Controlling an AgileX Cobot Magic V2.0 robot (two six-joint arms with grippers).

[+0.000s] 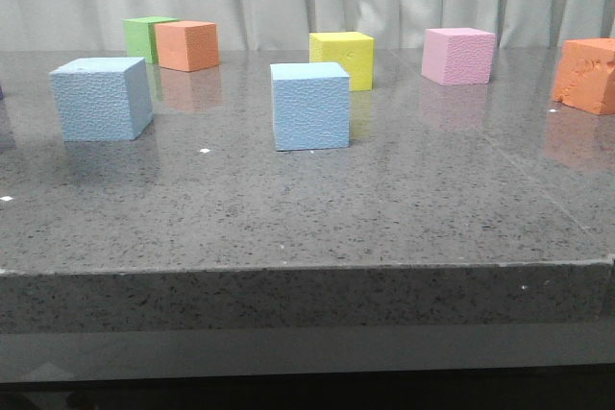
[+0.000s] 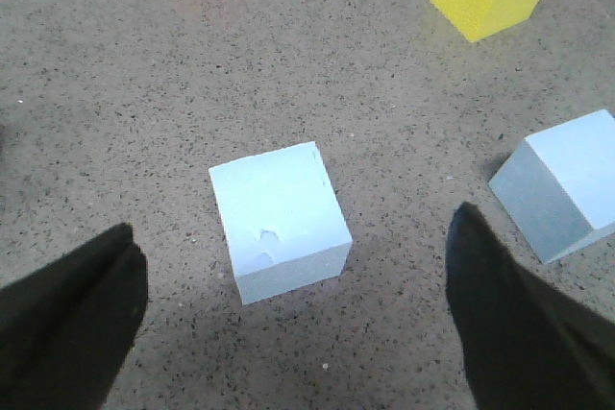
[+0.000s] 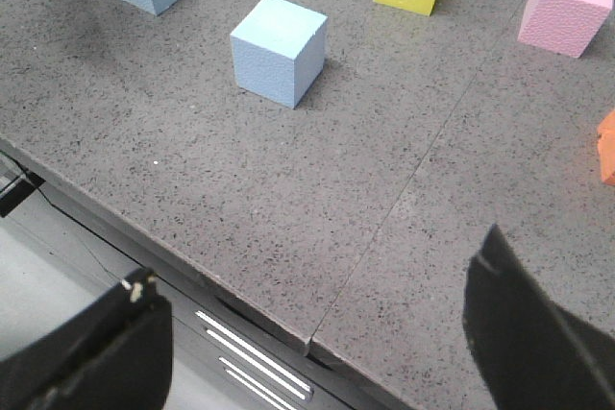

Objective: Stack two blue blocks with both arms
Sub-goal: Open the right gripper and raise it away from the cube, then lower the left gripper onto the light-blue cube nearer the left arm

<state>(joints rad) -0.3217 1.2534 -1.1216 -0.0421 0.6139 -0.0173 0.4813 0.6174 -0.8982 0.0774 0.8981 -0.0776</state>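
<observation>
The grey speckled surface (image 1: 404, 189) carries everything, and nothing on it is stacked yet: the whole task is left to do.

The two blue blocks sit apart on it. The left blue block (image 1: 102, 98) stands toward the robot's left, and the centre blue block (image 1: 309, 105) stands near the middle, just in front of the yellow cube (image 1: 343, 59). Both rest flat on the surface, with bare surface between them. Farther back sit a pink cube (image 1: 458, 55), an orange cube (image 1: 186, 45) touching or nearly touching a green cube (image 1: 144, 36), and another orange cube (image 1: 586, 75) at the right edge.

The left gripper (image 2: 293, 319) hovers above the left blue block, jaws spread wide and holding nothing; that block's top face shows a small stepped mark (image 2: 264, 237). It looks placed for a first grasp. The right gripper (image 3: 317, 333) hangs over the near edge of the surface, also wide and empty, well short of the centre blue block.
</observation>
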